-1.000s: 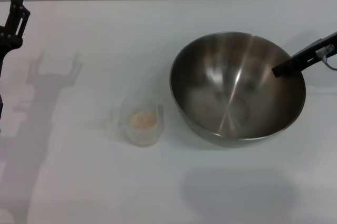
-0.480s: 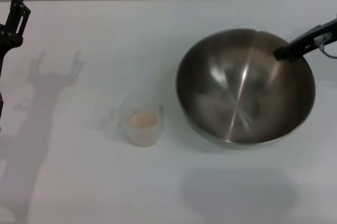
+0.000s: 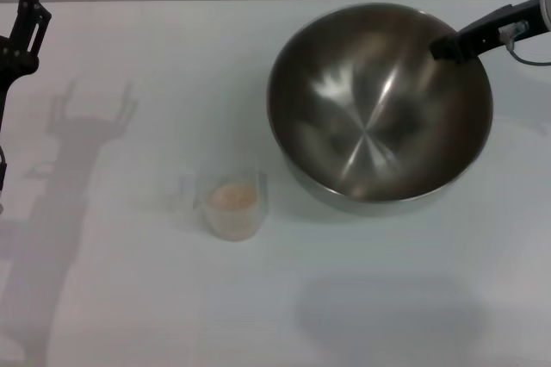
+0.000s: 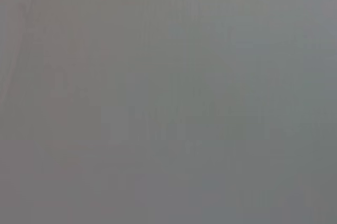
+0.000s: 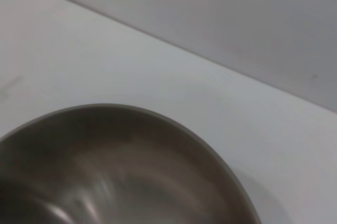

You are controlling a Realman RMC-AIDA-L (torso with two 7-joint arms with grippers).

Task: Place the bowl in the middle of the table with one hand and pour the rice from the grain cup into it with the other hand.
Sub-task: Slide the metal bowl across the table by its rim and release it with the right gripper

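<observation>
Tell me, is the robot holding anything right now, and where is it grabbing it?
The right claw grips the big shiny steel bowl by its far right rim. The left claw holds nothing.

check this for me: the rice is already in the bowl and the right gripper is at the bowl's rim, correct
Not quite. The head view shows the rice in the grain cup; the bowl holds none. The right gripper is indeed at the bowl's rim.
</observation>
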